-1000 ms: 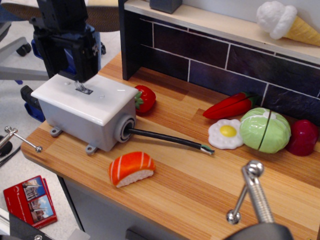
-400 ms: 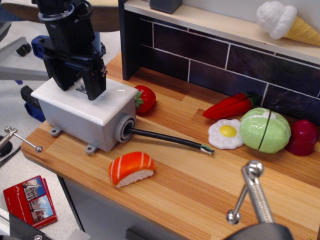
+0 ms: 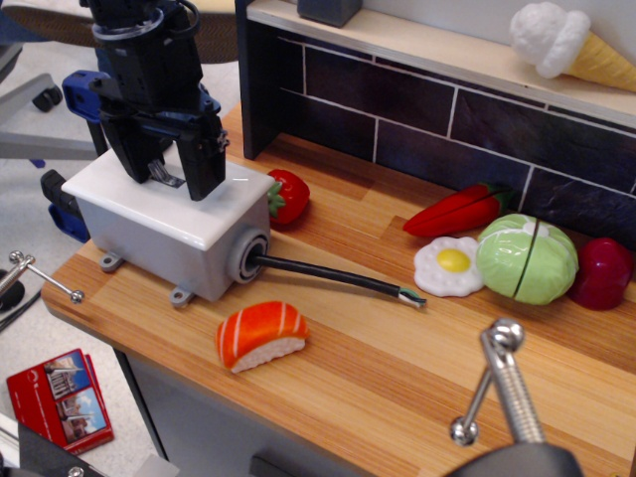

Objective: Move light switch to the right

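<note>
The gripper [image 3: 167, 171] is shifting toward 3 o'clock since a moment ago, its open jaws straddling the light switch [image 3: 168, 179], seemingly nudging it rightward.

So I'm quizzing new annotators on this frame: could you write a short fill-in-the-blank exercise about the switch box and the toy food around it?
1. The end effector hangs over the white plate with its fingers on either side of the light switch, jaws ____.
2. A ____ cable runs out of the grey box.
3. The toy in front of the box is a piece of ____.
4. The strawberry sits to the box's ____.

Missing words: open; black; sushi; right
</note>
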Controlling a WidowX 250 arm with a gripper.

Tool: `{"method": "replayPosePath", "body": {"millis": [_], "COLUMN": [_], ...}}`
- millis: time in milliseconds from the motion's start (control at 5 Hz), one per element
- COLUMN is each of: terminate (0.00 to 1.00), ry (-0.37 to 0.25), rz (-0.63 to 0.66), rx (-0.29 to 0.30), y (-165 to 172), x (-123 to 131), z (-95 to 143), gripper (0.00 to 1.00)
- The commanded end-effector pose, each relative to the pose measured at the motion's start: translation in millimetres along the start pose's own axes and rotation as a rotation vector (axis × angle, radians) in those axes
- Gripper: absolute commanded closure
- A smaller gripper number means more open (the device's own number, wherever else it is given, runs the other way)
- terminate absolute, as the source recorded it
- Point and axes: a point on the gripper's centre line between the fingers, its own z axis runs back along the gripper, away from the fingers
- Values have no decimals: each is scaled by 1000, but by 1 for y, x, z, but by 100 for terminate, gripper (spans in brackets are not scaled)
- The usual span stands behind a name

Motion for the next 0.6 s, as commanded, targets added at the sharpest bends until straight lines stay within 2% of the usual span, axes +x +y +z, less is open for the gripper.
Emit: {"method": "replayPosePath", "body": {"millis": [0,200,400], "terminate": [0,0,100], "ry": [-26,-37,8], "rz": [-18,-17,-9], "rx": [-15,-12,-2], "y": [-24,-24,-21], "x": [11,11,14], "z": [3,2,1], "gripper": [0,0,0]}}
